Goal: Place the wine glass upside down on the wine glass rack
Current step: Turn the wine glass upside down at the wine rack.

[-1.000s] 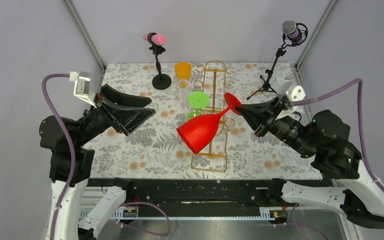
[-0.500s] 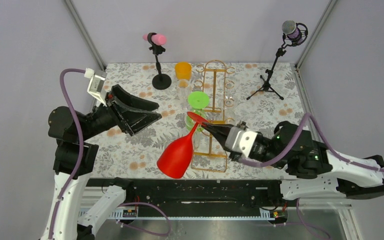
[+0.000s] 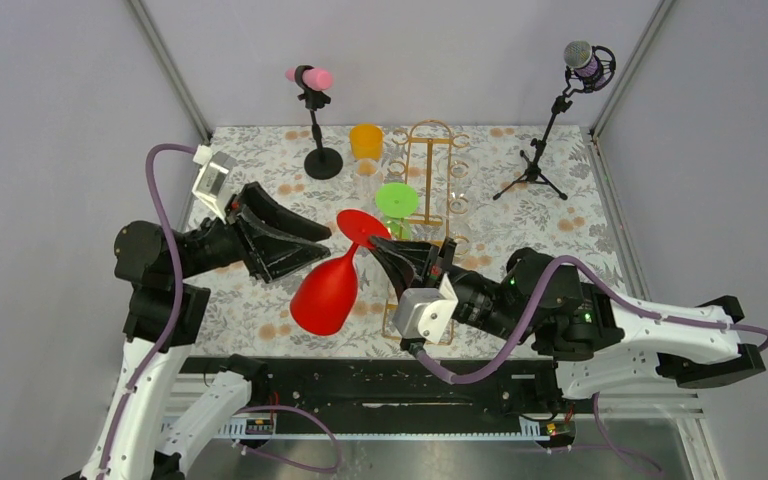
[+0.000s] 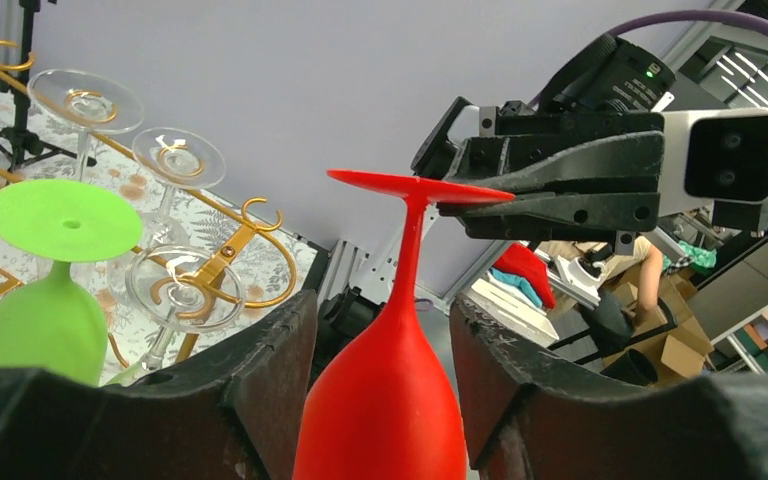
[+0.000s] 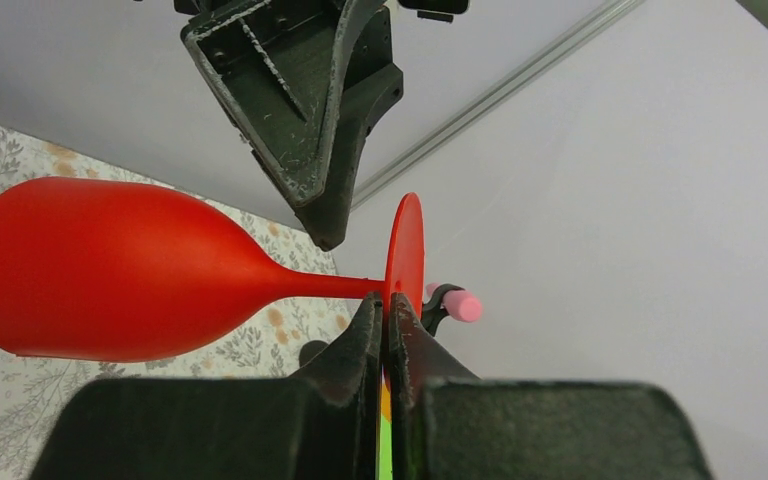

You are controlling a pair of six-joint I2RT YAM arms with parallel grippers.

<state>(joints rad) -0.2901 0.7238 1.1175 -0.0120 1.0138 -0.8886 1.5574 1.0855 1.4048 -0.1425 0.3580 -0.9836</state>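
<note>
— Red wine glass (image 3: 325, 295): who has it?
— The right gripper (image 3: 380, 243), clamped on its foot. The bowl tilts down, in the air.
— And the left gripper (image 3: 322, 245)?
— Spread open, flanking the bowl. The gold wine glass rack (image 3: 429, 124) stands just behind.

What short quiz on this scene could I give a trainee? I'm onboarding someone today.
1. True or false: the right gripper pinches the red wine glass by its foot.
2. The left gripper is: A) shut on the stem; B) open, fingers either side of the bowl; C) out of view.
3. By the wine glass rack, what colour of glass is nearest the red one's foot?
Key: 1 true; 2 B; 3 the green glass.
</note>
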